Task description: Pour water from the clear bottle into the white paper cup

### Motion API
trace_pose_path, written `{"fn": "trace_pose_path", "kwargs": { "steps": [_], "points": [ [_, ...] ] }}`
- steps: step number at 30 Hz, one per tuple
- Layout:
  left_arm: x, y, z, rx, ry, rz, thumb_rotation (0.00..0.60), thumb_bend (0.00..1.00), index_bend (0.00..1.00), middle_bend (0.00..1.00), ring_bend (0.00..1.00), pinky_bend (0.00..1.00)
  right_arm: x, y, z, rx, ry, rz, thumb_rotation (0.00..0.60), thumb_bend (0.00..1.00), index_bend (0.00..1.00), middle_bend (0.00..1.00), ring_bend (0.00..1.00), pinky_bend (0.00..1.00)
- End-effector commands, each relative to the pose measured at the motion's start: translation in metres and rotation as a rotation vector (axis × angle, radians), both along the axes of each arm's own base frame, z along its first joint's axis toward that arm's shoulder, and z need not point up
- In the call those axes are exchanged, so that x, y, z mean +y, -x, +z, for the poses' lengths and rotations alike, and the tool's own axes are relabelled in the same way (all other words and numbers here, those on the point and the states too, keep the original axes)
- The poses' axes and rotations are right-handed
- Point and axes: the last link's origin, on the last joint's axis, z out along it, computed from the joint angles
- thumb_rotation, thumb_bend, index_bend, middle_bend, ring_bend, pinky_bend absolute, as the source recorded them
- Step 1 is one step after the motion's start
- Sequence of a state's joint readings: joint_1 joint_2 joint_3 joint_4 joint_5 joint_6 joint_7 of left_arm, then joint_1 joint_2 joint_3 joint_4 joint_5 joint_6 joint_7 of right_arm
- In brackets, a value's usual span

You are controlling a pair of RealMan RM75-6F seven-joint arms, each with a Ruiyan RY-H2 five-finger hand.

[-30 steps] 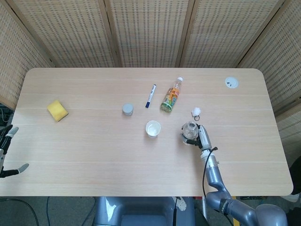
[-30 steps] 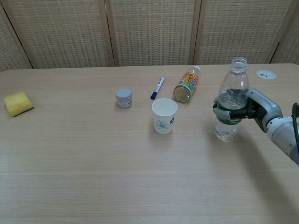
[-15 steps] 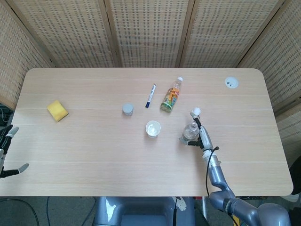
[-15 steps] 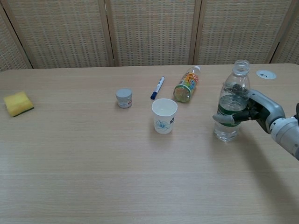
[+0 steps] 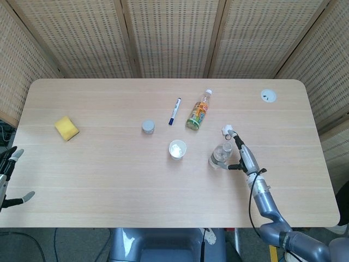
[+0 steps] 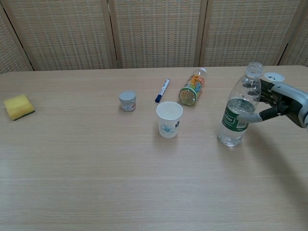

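0 water poured: right hand point(image 6: 281, 102) fingers spread beside tilted uncapped clear bottle point(image 6: 238, 107); white paper cup point(image 6: 169, 119) awaits; regrasp, lift, pour remain.

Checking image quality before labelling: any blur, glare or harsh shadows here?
Head view: sharp, even light, no glare on the table. Chest view: sharp too, with a soft shadow right of the clear bottle and under the right robot hand.

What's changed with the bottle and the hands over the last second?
The right hand has opened and drawn back to the right; only a fingertip now lies against the clear bottle, which has tipped, its top leaning right. The white paper cup, the sponge and the left hand stayed put.
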State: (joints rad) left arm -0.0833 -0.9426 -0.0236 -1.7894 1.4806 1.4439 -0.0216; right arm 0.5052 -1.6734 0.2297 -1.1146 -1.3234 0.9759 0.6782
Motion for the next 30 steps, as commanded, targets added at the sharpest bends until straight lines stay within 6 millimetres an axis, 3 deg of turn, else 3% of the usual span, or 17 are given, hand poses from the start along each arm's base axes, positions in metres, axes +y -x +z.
{"fn": "trace_pose_path", "kwargs": {
  "steps": [1, 5, 13, 21, 30],
  "points": [
    [-0.001, 0.000, 0.000, 0.000, -0.001, -0.002, 0.600, 0.02, 0.00, 0.00, 0.00, 0.00, 0.011, 0.007, 0.012, 0.086, -0.036, 0.031, 0.600, 0.00, 0.00, 0.00, 0.00, 0.00],
    [-0.002, 0.000, 0.002, -0.001, -0.007, -0.001, 0.600, 0.02, 0.00, 0.00, 0.00, 0.00, 0.021, 0.013, 0.028, 0.211, -0.063, 0.076, 0.600, 0.00, 0.00, 0.00, 0.00, 0.00],
    [-0.005, -0.001, 0.005, -0.006, -0.013, -0.006, 0.600, 0.02, 0.00, 0.00, 0.00, 0.00, 0.039, 0.020, 0.063, 0.540, 0.043, 0.192, 0.600, 0.00, 0.00, 0.00, 0.00, 0.00],
    [-0.007, -0.002, 0.005, -0.004, -0.015, -0.013, 0.600, 0.02, 0.00, 0.00, 0.00, 0.00, 0.065, 0.026, 0.088, 0.705, 0.238, 0.250, 0.600, 0.00, 0.00, 0.00, 0.00, 0.00],
    [-0.008, -0.002, 0.005, -0.001, -0.025, -0.015, 0.600, 0.02, 0.00, 0.00, 0.00, 0.00, 0.099, 0.033, 0.100, 0.820, 0.369, 0.266, 0.600, 0.00, 0.00, 0.00, 0.00, 0.00]
  ]
}}
